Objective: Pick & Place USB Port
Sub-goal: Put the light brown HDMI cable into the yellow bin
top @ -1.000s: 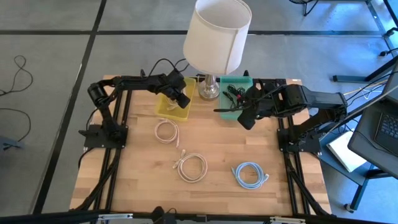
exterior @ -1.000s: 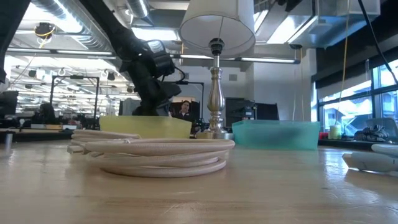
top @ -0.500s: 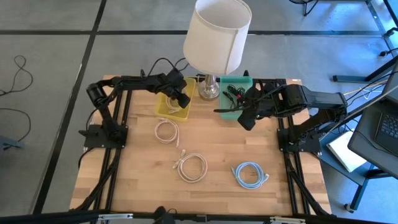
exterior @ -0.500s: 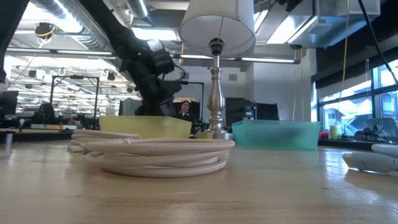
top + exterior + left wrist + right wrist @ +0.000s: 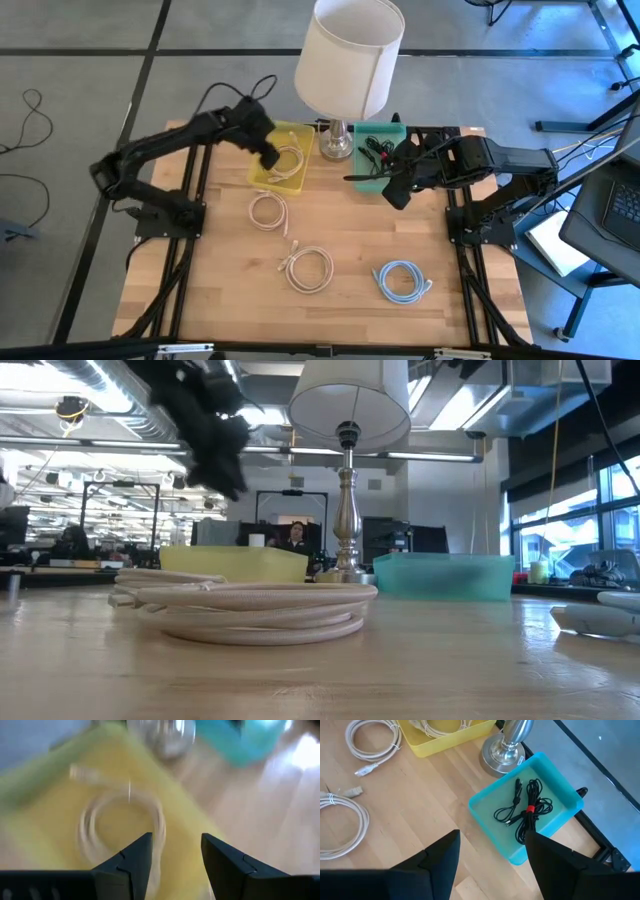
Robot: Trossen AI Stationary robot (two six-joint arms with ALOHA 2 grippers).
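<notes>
A white coiled USB cable (image 5: 120, 822) lies on the floor of the yellow bin (image 5: 262, 176) at the table's far side. My left gripper (image 5: 175, 852) hangs above the bin's left half (image 5: 270, 158), open, with nothing between its fingers; in the low view it is a blur (image 5: 222, 465) well above the bin (image 5: 235, 563). My right gripper (image 5: 492, 857) waits open, high over the near edge of the teal bin (image 5: 392, 128), which holds a black cable (image 5: 527, 812). Two more white coils (image 5: 266, 211) (image 5: 308, 268) and a pale blue coil (image 5: 402, 280) lie flat on the wood.
A lamp with a white shade (image 5: 348, 55) and metal foot (image 5: 507, 752) stands between the two bins at the far edge. The table's black frame rails run along its left and right edges. Bare wood lies between the coils and the table's near edge.
My left gripper has risen out of the yellow bin, most of it in the last half second, and drawn back toward the table's left edge. The white coil that it covered now lies mostly in view on the bin's floor. My right arm has kept still.
</notes>
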